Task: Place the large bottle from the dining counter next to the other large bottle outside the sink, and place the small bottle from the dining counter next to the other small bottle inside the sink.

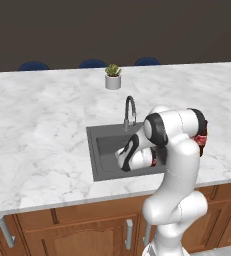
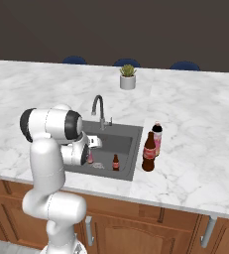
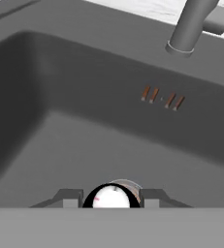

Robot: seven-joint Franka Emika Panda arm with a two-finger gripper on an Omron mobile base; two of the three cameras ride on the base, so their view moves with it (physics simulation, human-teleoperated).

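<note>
Small bottle (image 3: pixel 112 197) between gripper (image 3: pixel 111 198) fingers.

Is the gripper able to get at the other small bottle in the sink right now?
Probably not to grasp: the gripper is shut on the small bottle, though the other small bottle stands near, unobstructed.

White marble counter (image 2: pixel 195 149) carries a potted plant (image 2: pixel 128 77) and two tall bottles (image 2: pixel 149 153).

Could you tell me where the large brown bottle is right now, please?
In the right base view, the large bottle stands on the dining counter just right of the sink, close beside the other large bottle.
</note>
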